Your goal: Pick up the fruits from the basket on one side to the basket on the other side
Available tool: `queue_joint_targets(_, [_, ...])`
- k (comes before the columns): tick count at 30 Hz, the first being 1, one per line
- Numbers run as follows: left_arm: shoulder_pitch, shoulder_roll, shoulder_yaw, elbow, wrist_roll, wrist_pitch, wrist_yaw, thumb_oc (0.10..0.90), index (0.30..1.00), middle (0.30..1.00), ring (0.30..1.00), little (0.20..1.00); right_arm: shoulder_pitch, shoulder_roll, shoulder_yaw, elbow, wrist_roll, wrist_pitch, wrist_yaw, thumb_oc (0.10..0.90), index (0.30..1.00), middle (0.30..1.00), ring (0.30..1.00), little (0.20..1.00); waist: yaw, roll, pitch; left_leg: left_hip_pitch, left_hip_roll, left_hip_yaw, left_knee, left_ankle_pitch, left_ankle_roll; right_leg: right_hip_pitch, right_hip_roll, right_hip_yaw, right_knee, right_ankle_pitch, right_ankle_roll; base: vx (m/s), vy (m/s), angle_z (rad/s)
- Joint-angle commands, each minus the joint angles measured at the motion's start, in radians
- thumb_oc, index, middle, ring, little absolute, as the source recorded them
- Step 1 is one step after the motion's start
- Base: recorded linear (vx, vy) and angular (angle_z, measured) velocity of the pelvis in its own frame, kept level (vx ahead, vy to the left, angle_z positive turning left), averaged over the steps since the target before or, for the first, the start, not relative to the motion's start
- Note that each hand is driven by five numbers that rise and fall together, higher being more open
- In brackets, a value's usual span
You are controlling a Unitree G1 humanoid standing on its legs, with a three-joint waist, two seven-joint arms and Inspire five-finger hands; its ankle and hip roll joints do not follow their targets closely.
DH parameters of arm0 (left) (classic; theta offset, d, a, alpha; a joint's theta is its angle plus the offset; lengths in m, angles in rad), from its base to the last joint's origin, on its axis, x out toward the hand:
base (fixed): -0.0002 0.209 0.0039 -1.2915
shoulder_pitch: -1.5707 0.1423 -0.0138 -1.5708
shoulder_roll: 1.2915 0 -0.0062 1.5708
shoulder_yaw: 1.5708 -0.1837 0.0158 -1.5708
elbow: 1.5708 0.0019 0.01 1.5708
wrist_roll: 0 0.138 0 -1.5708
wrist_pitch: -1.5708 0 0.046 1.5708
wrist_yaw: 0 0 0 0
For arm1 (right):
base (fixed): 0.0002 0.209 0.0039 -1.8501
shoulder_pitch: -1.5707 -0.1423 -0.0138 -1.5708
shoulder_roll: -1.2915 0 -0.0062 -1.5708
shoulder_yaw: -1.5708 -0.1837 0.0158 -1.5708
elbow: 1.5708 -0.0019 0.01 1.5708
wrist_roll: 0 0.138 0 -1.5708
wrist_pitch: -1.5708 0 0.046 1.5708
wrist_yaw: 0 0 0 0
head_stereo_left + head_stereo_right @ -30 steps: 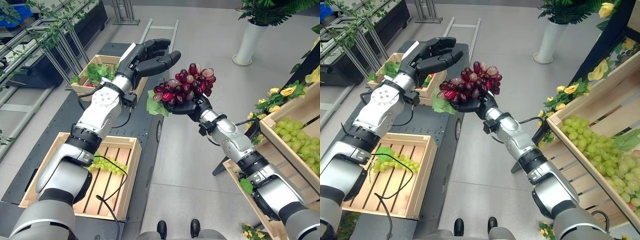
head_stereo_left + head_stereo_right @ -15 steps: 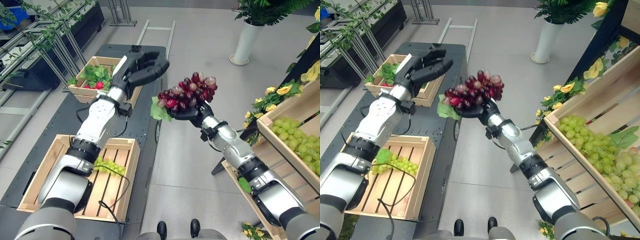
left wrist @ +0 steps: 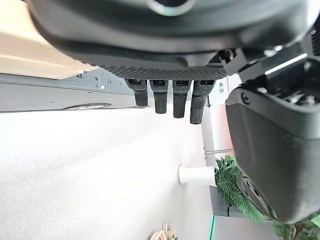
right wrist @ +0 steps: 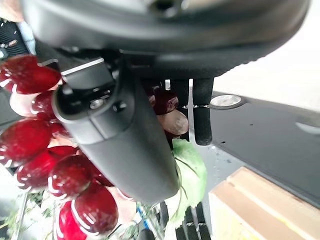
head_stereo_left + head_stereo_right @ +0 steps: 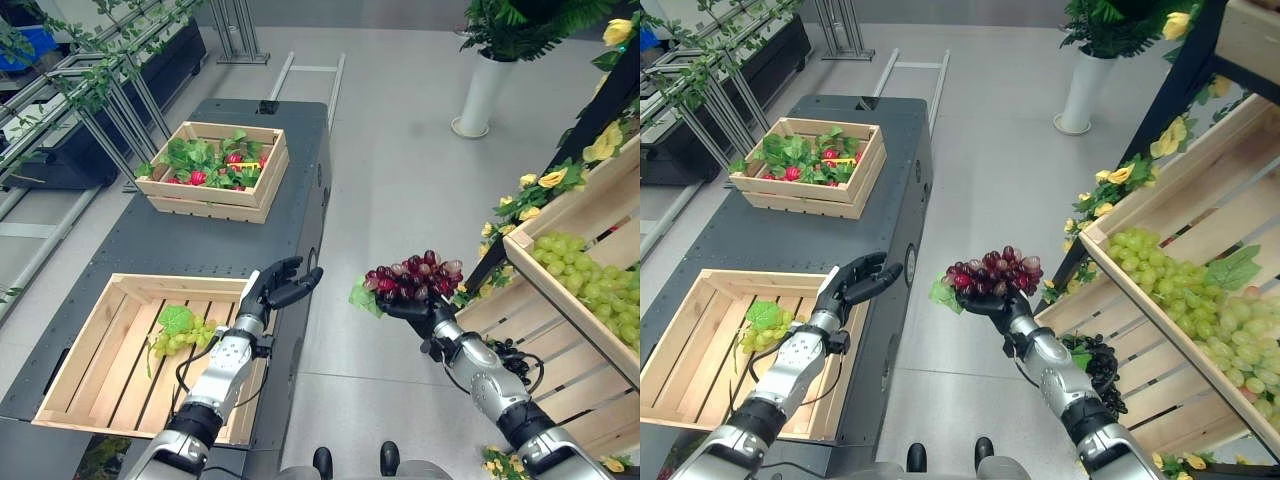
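A bunch of red grapes [image 5: 412,278] with a green leaf is held up over the floor, between the dark cart and the shelf. My right hand [image 5: 428,312] is shut on it from below; in the right wrist view the thumb and fingers curl round the grapes [image 4: 45,165]. My left hand [image 5: 278,288] hovers open above the right rim of the near wooden crate [image 5: 150,290], fingers [image 3: 167,102] straight and holding nothing. Inside that crate lies a bunch of green grapes [image 5: 180,330].
A second crate [image 5: 205,207] of leafy greens and small red fruits stands farther back on the dark cart [image 5: 190,245]. At the right, a slanted wooden shelf [image 5: 530,255] holds many green grapes [image 5: 590,285], trimmed with yellow flowers. A white planter [image 5: 482,95] stands on the floor behind.
Both arms have come down and drawn back toward me. The red grapes dropped lower with the right hand still shut on them. The left hand sank to the near crate's edge.
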Motion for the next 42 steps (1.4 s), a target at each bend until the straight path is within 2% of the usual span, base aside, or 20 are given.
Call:
queue_joint_targets(1, [-0.073,-0.021,0.005,-0.005,0.015,-0.129,0.025,0.800,0.900,0.900,0.900,0.900,-0.060,0.019,-0.065,0.011,0.004,-0.107,0.063,0.400,0.300,0.300,0.300,0.300,0.007,0.008,-0.120,-0.033,-0.027,-0.011,0.002,-0.085,-0.023,-0.003,0.014,-0.030,0.002,-0.021,-0.010,0.03,-0.003,-0.07])
queue_joint_targets(6, [0.027,-0.030,-0.032,-0.002,0.049,-0.133,0.006,0.800,0.900,0.900,0.900,0.900,0.029,0.038,-0.071,0.033,0.014,-0.099,0.075,0.400,0.300,0.300,0.300,0.300,0.006,0.001,-0.100,-0.034,-0.025,0.003,0.002,-0.082,-0.019,-0.008,0.017,-0.026,0.002,-0.013,-0.006,0.03,-0.007,-0.15])
queue_joint_targets(16, [0.182,-0.051,-0.046,0.002,-0.016,-0.121,-0.026,0.800,0.900,0.900,0.900,0.900,0.151,0.096,-0.100,0.064,0.016,-0.129,0.062,0.400,0.300,0.300,0.300,0.300,-0.007,-0.009,-0.074,-0.046,-0.024,0.026,0.002,-0.078,-0.011,-0.026,0.022,-0.018,0.002,0.003,0.001,0.05,-0.009,-0.04])
queue_joint_targets(21, [0.195,-0.044,-0.062,-0.004,-0.005,-0.125,-0.025,0.800,0.900,0.900,0.900,0.900,0.164,0.094,-0.105,0.047,0.019,-0.162,0.038,0.400,0.300,0.300,0.300,0.300,-0.012,-0.013,-0.050,-0.059,-0.025,0.032,0.002,-0.074,-0.005,-0.043,0.023,-0.008,0.004,0.011,0.003,0.02,-0.020,-0.10])
queue_joint_targets(27, [0.113,-0.017,-0.102,-0.047,-0.023,-0.149,0.035,0.800,0.900,0.900,0.900,0.900,0.117,0.074,-0.080,0.024,0.029,-0.244,-0.022,0.400,0.300,0.300,0.300,0.300,-0.018,-0.009,0.018,-0.105,-0.023,0.049,0.002,-0.057,0.003,-0.119,0.025,0.008,0.056,0.006,-0.002,-0.05,-0.007,-0.15])
queue_joint_targets(30, [0.045,-0.016,-0.123,-0.085,-0.046,-0.150,0.068,0.800,0.900,0.900,0.900,0.900,0.067,0.058,-0.068,-0.023,0.020,-0.292,-0.077,0.400,0.300,0.300,0.300,0.300,-0.022,-0.006,0.091,-0.176,-0.023,0.062,0.072,-0.065,0.006,-0.191,0.026,0.018,0.120,0.001,-0.006,-0.19,-0.004,-0.13])
queue_joint_targets(31, [0.043,-0.016,-0.124,-0.086,-0.047,-0.150,0.069,0.800,0.900,0.900,0.900,0.900,0.066,0.057,-0.068,-0.025,0.020,-0.292,-0.079,0.400,0.300,0.300,0.300,0.300,-0.022,-0.006,0.093,-0.179,-0.023,0.063,0.077,-0.067,0.006,-0.194,0.026,0.018,0.123,0.001,-0.006,-0.13,-0.014,-0.20])
queue_joint_targets(35, [-0.002,-0.021,-0.135,-0.102,-0.064,-0.144,0.083,0.800,0.900,0.900,0.900,0.900,0.044,0.036,-0.082,-0.075,0.014,-0.332,-0.102,0.400,0.300,0.300,0.300,0.300,-0.036,-0.013,0.170,-0.275,-0.023,0.074,0.221,-0.097,0.008,-0.278,0.030,0.016,0.253,-0.031,-0.013,-0.14,-0.023,-0.15])
queue_joint_targets(42, [-0.024,-0.023,-0.157,-0.107,-0.064,-0.145,0.098,0.800,0.900,0.900,0.900,0.900,0.071,0.028,-0.116,-0.112,0.003,-0.365,-0.120,0.400,0.300,0.300,0.300,0.300,-0.051,-0.033,0.226,-0.396,-0.024,0.063,0.419,-0.164,0.015,-0.379,0.026,0.008,0.406,-0.075,-0.026,-0.06,-0.037,0.00])
